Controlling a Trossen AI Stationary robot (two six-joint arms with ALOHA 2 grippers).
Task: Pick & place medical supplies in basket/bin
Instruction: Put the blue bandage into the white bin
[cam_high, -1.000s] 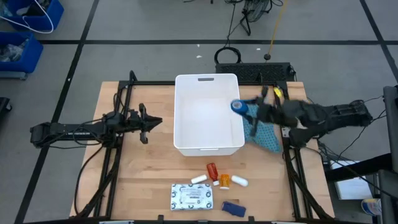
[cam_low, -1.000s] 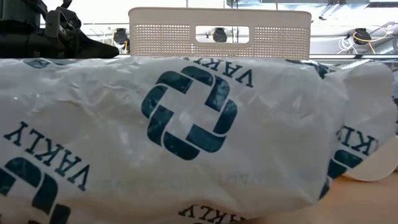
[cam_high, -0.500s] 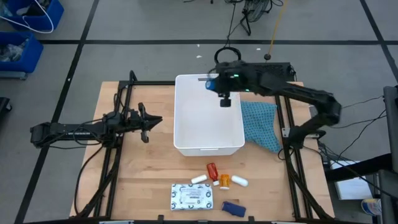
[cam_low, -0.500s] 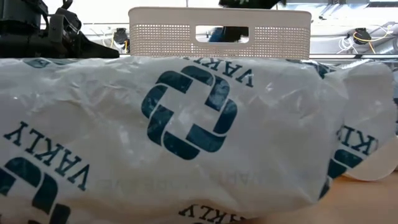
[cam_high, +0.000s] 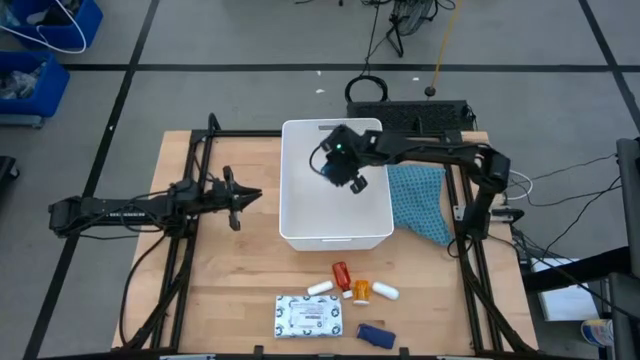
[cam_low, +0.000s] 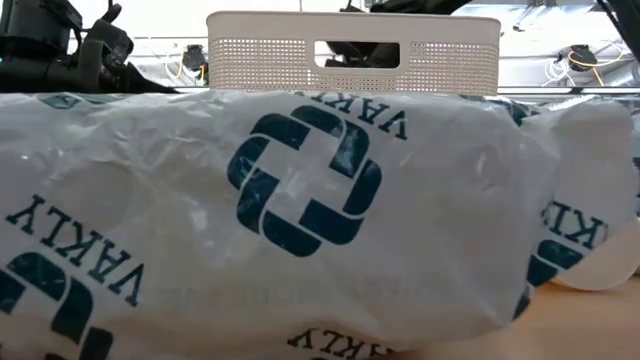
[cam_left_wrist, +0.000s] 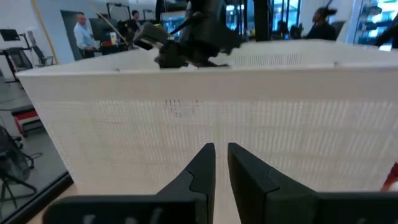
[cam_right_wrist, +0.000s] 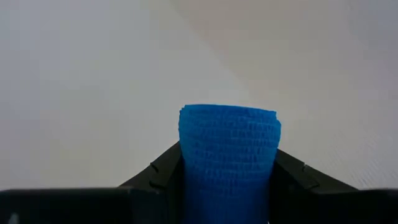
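My right gripper (cam_high: 335, 166) hangs over the inside of the white bin (cam_high: 300, 215) and is shut on a small blue bandage roll (cam_right_wrist: 229, 140). Near the table's near edge lie the other supplies: a flat white patterned packet (cam_high: 308, 316), which fills the low view (cam_low: 300, 200), two white tubes (cam_high: 320, 288), a red bottle (cam_high: 342, 272), an orange bottle (cam_high: 360, 291) and a dark blue flat piece (cam_high: 371, 334). My left gripper (cam_high: 240, 197) waits, shut, left of the bin, its fingers (cam_left_wrist: 202, 168) facing the bin's wall (cam_left_wrist: 298, 124). My right gripper pinches the blue roll between its two fingers (cam_right_wrist: 163, 169), one on each side of the roll's curved wall (cam_right_wrist: 186, 155). The roll's end sticks out past the fingertips. It is lifted clear, above the bin's white floor (cam_right_wrist: 81, 93).
A teal cloth (cam_high: 420, 200) lies right of the bin on the table. The table's metal frame rails (cam_high: 185, 260) run along both sides. Bare wood (cam_high: 230, 280) shows between the bin and the near supplies. People stand in the room beyond (cam_left_wrist: 81, 31).
My right arm has swung with the blue roll from the bin's right rim, beside the teal cloth, toward the table's left: first to the bin's far rim, then back toward the near side, over the bin's inside. The left arm has kept still.
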